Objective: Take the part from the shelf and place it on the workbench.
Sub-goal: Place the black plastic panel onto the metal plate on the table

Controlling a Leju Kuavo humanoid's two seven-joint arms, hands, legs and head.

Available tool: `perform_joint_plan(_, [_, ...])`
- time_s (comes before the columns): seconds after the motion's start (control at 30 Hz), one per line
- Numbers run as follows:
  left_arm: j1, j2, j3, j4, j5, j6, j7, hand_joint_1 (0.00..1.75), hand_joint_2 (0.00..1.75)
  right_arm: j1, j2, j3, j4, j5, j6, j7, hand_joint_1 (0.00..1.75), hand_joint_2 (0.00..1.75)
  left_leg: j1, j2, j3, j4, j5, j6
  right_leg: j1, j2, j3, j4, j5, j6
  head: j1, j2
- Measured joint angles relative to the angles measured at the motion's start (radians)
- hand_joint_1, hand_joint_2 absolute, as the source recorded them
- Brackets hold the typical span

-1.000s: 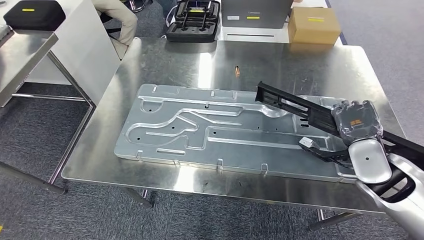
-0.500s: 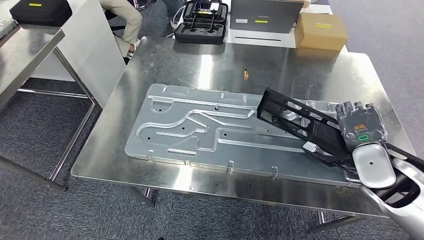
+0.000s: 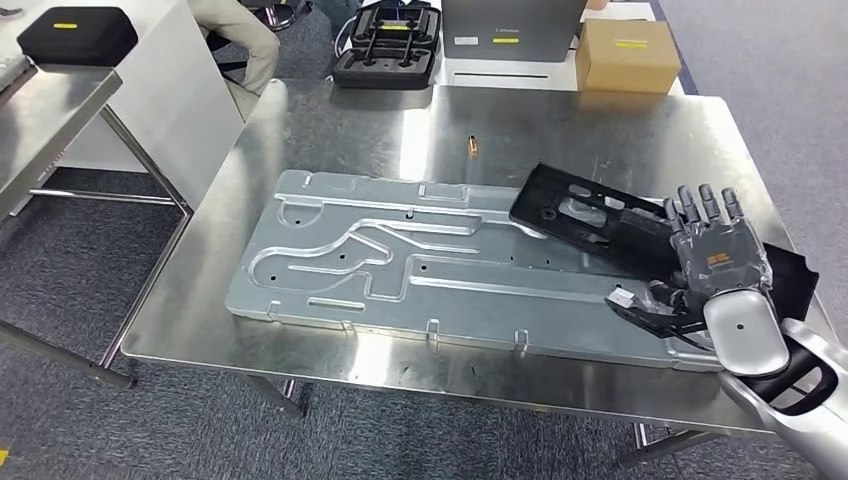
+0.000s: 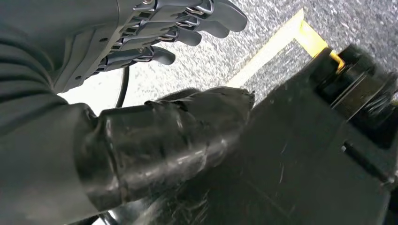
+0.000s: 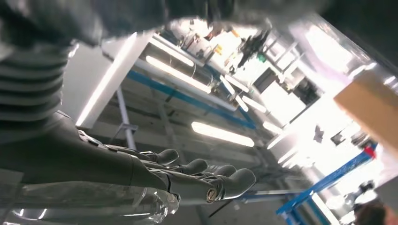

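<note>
The silver right arm [image 3: 800,385] is reached in from below on the right. Its dark right hand [image 3: 715,255] is held flat, palm down, with fingers [image 3: 703,205] stretched out and apart. The dark left hand [image 4: 141,42] is seen with fingers loosely spread, nothing held.

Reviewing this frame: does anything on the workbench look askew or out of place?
Yes. The black part lies at a slant, half on the aluminium plate and half on the bare workbench, under the right hand, whose fingers are spread. A small orange item lies loose beyond the plate.
</note>
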Motion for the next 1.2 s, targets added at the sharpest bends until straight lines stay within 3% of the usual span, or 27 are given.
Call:
perform_joint_plan(0.07, [0.0, 0.003, 0.0, 0.0, 0.002, -0.003, -0.001, 0.0, 0.0, 0.01, -0.001, 0.0, 0.004, -0.02, 0.01, 0.011, 0.0, 0.0, -0.006, -0.001, 0.056, -0.12, 0.065, 0.02, 0.005, 0.001, 0.001, 0.0, 0.0, 0.0, 0.0, 0.0])
perform_joint_plan(0.13, [-0.001, 0.007, 0.0, 0.0, 0.003, -0.003, -0.003, 0.0, 0.0, 0.018, -0.003, 0.0, 0.008, -0.035, 0.016, 0.023, 0.0, 0.0, -0.016, -0.001, 0.111, -0.234, 0.102, 0.041, 0.005, 0.002, 0.0, -0.003, 0.001, 0.003, 0.001, 0.0])
perform_joint_plan(0.17, [-0.001, 0.01, 0.0, 0.0, 0.003, -0.003, -0.004, 0.0, 0.0, 0.024, -0.004, -0.001, 0.01, -0.043, 0.018, 0.028, 0.0, 0.0, -0.021, 0.0, 0.123, -0.26, 0.106, 0.047, 0.003, 0.001, 0.0, -0.007, 0.003, 0.006, 0.001, 0.0])
perform_joint_plan(0.27, [0.001, 0.012, 0.0, 0.0, 0.004, -0.002, -0.006, 0.0, 0.0, 0.049, -0.01, -0.003, 0.016, -0.066, 0.015, 0.045, 0.0, 0.0, -0.022, 0.0, 0.136, -0.289, 0.118, 0.051, -0.002, 0.0, 0.005, -0.021, 0.009, 0.023, -0.001, 0.0])
perform_joint_plan(0.33, [0.002, 0.014, 0.0, 0.0, 0.004, -0.001, -0.006, 0.0, 0.0, 0.058, -0.017, -0.011, 0.018, -0.076, 0.011, 0.053, 0.0, 0.0, -0.016, 0.002, 0.151, -0.32, 0.133, 0.053, 0.002, -0.002, -0.008, 0.008, -0.015, 0.031, 0.001, 0.0])
perform_joint_plan(0.37, [0.001, 0.014, 0.0, 0.0, 0.004, -0.001, -0.006, 0.0, 0.0, 0.061, -0.019, -0.015, 0.02, -0.079, 0.01, 0.055, 0.0, 0.0, -0.013, 0.004, 0.156, -0.33, 0.138, 0.053, 0.003, -0.003, -0.029, 0.054, -0.043, 0.033, 0.002, 0.0])
perform_joint_plan(0.43, [0.001, 0.015, 0.0, 0.0, 0.004, -0.001, -0.006, 0.0, 0.0, 0.069, -0.02, -0.018, 0.025, -0.084, 0.009, 0.056, 0.0, 0.0, -0.015, 0.004, 0.156, -0.331, 0.139, 0.056, 0.003, -0.002, -0.086, 0.177, -0.098, 0.037, 0.002, 0.0])
perform_joint_plan(0.47, [0.001, 0.016, 0.0, 0.0, 0.004, -0.001, -0.005, 0.0, 0.0, 0.076, -0.02, -0.018, 0.026, -0.087, 0.007, 0.056, 0.0, 0.0, -0.015, 0.004, 0.155, -0.329, 0.138, 0.056, 0.002, -0.002, -0.105, 0.217, -0.108, 0.039, 0.002, 0.0])
perform_joint_plan(0.5, [0.002, 0.016, 0.0, 0.0, 0.003, -0.002, -0.005, 0.0, 0.0, 0.081, -0.02, -0.018, 0.028, -0.091, 0.0, 0.058, 0.0, 0.0, -0.015, 0.004, 0.153, -0.325, 0.136, 0.056, 0.001, -0.002, -0.108, 0.223, -0.098, 0.042, 0.002, 0.0])
perform_joint_plan(0.53, [0.003, 0.016, 0.0, 0.0, 0.003, -0.001, -0.003, 0.0, 0.0, 0.085, -0.02, -0.02, 0.029, -0.098, -0.013, 0.061, 0.0, 0.0, -0.014, 0.003, 0.152, -0.318, 0.133, 0.054, -0.001, -0.003, -0.09, 0.188, -0.071, 0.045, 0.002, 0.0])
perform_joint_plan(0.6, [0.004, 0.016, 0.0, 0.0, 0.001, -0.001, 0.001, 0.0, 0.0, 0.086, -0.018, -0.028, 0.031, -0.115, -0.055, 0.067, 0.0, 0.0, -0.013, 0.002, 0.146, -0.3, 0.123, 0.047, -0.005, -0.003, -0.025, 0.064, -0.015, 0.048, 0.003, 0.0])
perform_joint_plan(0.67, [0.003, 0.016, 0.0, 0.0, 0.0, 0.001, 0.005, 0.0, 0.0, 0.088, -0.017, -0.042, 0.03, -0.123, -0.114, 0.069, 0.0, 0.0, -0.015, 0.0, 0.138, -0.28, 0.113, 0.037, -0.003, 0.0, 0.012, -0.008, 0.002, 0.038, 0.002, 0.0])
perform_joint_plan(0.77, [0.005, 0.017, 0.0, 0.0, 0.003, 0.006, 0.007, 0.0, 0.0, 0.09, -0.012, -0.063, 0.021, -0.125, -0.241, 0.068, 0.0, 0.0, -0.016, -0.001, 0.13, -0.271, 0.111, 0.025, 0.0, 0.002, 0.011, -0.01, 0.003, 0.016, 0.002, 0.0])
perform_joint_plan(0.83, [0.005, 0.018, 0.0, 0.0, 0.005, 0.012, 0.003, 0.0, 0.0, 0.09, -0.005, -0.081, 0.007, -0.127, -0.332, 0.067, 0.0, 0.0, -0.014, 0.0, 0.114, -0.236, 0.086, 0.013, -0.003, 0.001, 0.01, -0.013, 0.007, 0.005, 0.001, 0.0])
perform_joint_plan(0.93, [0.005, 0.018, 0.0, 0.0, 0.005, 0.024, -0.005, 0.0, 0.0, 0.098, 0.011, -0.115, -0.022, -0.139, -0.499, 0.061, 0.0, 0.0, -0.007, 0.001, 0.036, -0.066, -0.002, -0.003, -0.003, -0.004, 0.007, -0.014, 0.011, -0.003, -0.003, 0.0])
perform_joint_plan(1.0, [0.008, 0.017, 0.0, 0.0, 0.007, 0.029, -0.006, 0.0, 0.0, 0.112, 0.036, -0.139, -0.052, -0.155, -0.629, 0.044, 0.0, 0.0, -0.005, 0.001, 0.006, 0.004, -0.021, -0.005, -0.001, -0.006, 0.005, -0.013, 0.014, -0.005, -0.003, 0.0])
perform_joint_plan(1.03, [0.009, 0.016, -0.001, 0.0, 0.01, 0.032, -0.006, 0.0, 0.0, 0.12, 0.051, -0.149, -0.07, -0.164, -0.686, 0.03, 0.0, 0.0, -0.005, 0.0, 0.018, -0.016, -0.005, -0.002, 0.001, -0.006, 0.004, -0.012, 0.015, -0.006, -0.003, 0.0])
perform_joint_plan(1.13, [0.008, 0.016, -0.001, 0.0, 0.023, 0.039, -0.005, 0.0, 0.0, 0.14, 0.101, -0.167, -0.131, -0.195, -0.819, -0.003, 0.0, 0.0, -0.012, 0.0, 0.123, -0.208, 0.076, 0.022, 0.005, -0.005, 0.004, -0.013, 0.017, -0.004, -0.002, 0.0])
perform_joint_plan(1.2, [0.007, 0.016, 0.0, 0.0, 0.026, 0.042, -0.005, 0.0, 0.0, 0.15, 0.134, -0.174, -0.171, -0.211, -0.875, -0.01, 0.0, 0.0, -0.018, 0.0, 0.155, -0.273, 0.096, 0.032, 0.004, -0.005, 0.003, -0.015, 0.022, 0.004, -0.002, 0.0])
